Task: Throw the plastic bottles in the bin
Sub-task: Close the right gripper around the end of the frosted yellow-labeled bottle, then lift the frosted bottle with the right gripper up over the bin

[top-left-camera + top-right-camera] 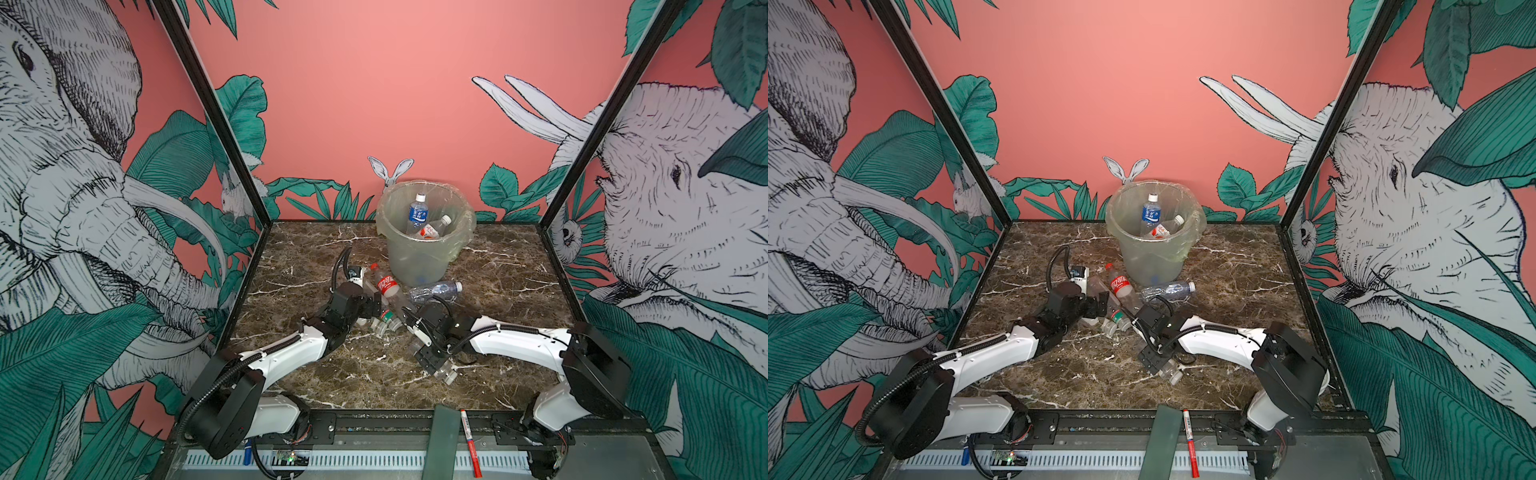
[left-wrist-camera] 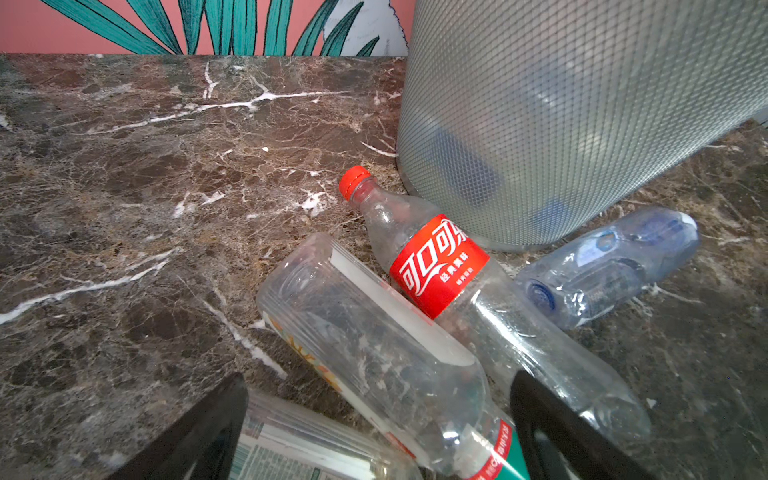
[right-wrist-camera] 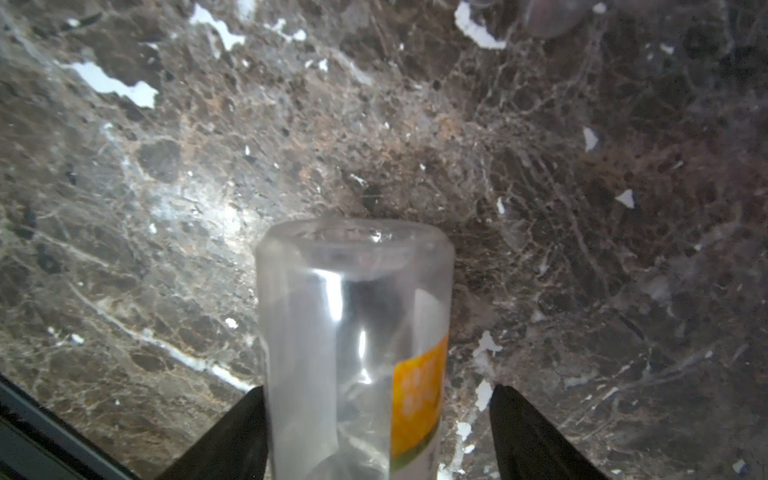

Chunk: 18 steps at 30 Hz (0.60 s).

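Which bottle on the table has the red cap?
The bottle with the red label, lying by the bin. Its cap is bright red; the crumpled bluish bottle beside it has a white cap.

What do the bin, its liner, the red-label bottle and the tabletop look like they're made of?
Bin: silvery-grey metal mesh, probably; its grid-textured wall lets shapes show through.
Liner: thin clear film, wrinkled over the rim.
Red-label bottle: clear glossy plastic, catching highlights.
Tabletop: polished brown marble look, white veins; stone or print, cannot tell.
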Available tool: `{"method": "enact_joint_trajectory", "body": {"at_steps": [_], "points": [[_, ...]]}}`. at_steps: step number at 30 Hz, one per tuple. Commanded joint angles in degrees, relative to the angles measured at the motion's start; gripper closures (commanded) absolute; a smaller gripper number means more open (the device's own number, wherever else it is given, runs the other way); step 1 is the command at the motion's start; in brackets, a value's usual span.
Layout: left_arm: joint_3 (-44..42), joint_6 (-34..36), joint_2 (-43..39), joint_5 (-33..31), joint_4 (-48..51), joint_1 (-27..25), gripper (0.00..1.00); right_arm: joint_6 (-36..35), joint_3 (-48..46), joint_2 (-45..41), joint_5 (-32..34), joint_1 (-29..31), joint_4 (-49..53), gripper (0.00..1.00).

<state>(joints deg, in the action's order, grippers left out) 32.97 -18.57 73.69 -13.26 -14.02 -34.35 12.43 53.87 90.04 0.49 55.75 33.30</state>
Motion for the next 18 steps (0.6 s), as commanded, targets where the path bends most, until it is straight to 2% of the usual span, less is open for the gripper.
{"method": "enact_joint_trajectory", "body": {"at_steps": [1,7,18], "points": [[1.4,-1.1,-0.2,0.5,0.0,0.2,0.0,2.4,1.2,1.0,2.4,0.2,2.6,0.16],[1.4,-1.1,-0.1,0.5,0.0,0.3,0.0,4.3,1.2,3.2,3.0,0.1,1.7,0.15],[1.4,-1.0,0.4,0.4,-0.1,0.4,0.0,5.5,-0.1,2.5,3.9,-0.4,0.5,0.23]]}}
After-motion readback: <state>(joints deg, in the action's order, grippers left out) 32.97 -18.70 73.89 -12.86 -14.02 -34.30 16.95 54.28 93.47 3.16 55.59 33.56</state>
